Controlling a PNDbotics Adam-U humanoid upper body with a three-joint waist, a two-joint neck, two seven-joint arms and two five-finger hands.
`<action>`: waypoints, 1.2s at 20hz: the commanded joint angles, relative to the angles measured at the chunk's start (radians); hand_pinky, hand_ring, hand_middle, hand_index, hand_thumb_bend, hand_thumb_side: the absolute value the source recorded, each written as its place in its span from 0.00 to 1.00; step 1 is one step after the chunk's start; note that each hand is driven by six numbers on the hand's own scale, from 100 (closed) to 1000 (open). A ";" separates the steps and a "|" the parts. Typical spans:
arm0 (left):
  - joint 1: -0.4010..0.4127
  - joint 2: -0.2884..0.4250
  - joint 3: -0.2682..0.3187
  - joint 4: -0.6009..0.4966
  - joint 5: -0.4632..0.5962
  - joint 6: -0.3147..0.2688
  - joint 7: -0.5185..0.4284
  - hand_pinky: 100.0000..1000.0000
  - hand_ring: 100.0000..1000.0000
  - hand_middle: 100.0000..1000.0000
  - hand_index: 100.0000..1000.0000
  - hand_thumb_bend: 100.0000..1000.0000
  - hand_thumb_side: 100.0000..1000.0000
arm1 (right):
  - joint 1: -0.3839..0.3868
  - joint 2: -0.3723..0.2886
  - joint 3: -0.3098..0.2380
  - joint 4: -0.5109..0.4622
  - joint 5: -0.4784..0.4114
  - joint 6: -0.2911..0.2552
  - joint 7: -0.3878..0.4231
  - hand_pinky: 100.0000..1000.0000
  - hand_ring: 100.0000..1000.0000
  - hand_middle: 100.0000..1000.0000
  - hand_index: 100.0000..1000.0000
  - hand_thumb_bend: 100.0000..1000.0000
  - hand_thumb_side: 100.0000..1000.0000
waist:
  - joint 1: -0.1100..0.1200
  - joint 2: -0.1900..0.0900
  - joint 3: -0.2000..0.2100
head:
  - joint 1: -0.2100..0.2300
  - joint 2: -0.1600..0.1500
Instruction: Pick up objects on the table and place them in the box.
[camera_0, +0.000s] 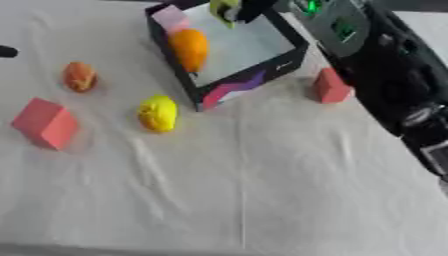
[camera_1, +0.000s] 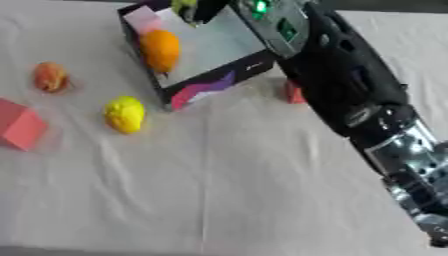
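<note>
The black box (camera_0: 254, 80) with a pale floor stands at the top centre. An orange fruit (camera_0: 190, 49) lies inside against its left wall, and a pink block (camera_0: 170, 19) sits in its far left corner. My right arm comes in from the right, and my right hand (camera_0: 254, 7) hangs over the box's far edge, curled on a yellow-green object (camera_0: 224, 9). On the cloth lie a yellow fruit (camera_0: 158, 113), an orange-red round thing (camera_0: 80, 76), a large red cube (camera_0: 45, 123) and a small red block (camera_0: 332, 86) right of the box.
A white wrinkled cloth (camera_0: 262, 190) covers the table. A small black shape (camera_0: 5, 51) pokes in at the left edge, probably part of my left hand. My right forearm (camera_1: 350, 95) crosses the right side, partly hiding the small red block in the right eye view.
</note>
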 joint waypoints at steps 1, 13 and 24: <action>-0.014 0.012 0.001 -0.017 0.004 -0.005 -0.004 0.47 0.76 0.71 0.72 0.24 0.76 | -0.026 0.027 -0.036 0.078 0.059 -0.039 -0.043 0.70 0.46 0.48 0.66 0.25 0.00 | 0.006 -0.016 0.003 | -0.004 -0.015; -0.005 0.018 0.002 -0.017 0.003 0.002 -0.004 0.47 0.77 0.71 0.72 0.24 0.76 | -0.017 0.013 -0.066 0.084 0.140 -0.100 0.002 0.84 0.82 0.82 0.90 0.54 0.12 | 0.001 -0.023 -0.008 | 0.015 -0.005; 0.032 0.041 0.010 -0.017 -0.008 0.010 0.003 0.47 0.77 0.71 0.72 0.24 0.77 | 0.041 -0.282 -0.077 -0.178 -0.169 -0.064 0.100 0.83 0.80 0.80 0.88 0.49 0.10 | -0.013 -0.037 -0.050 | 0.048 0.005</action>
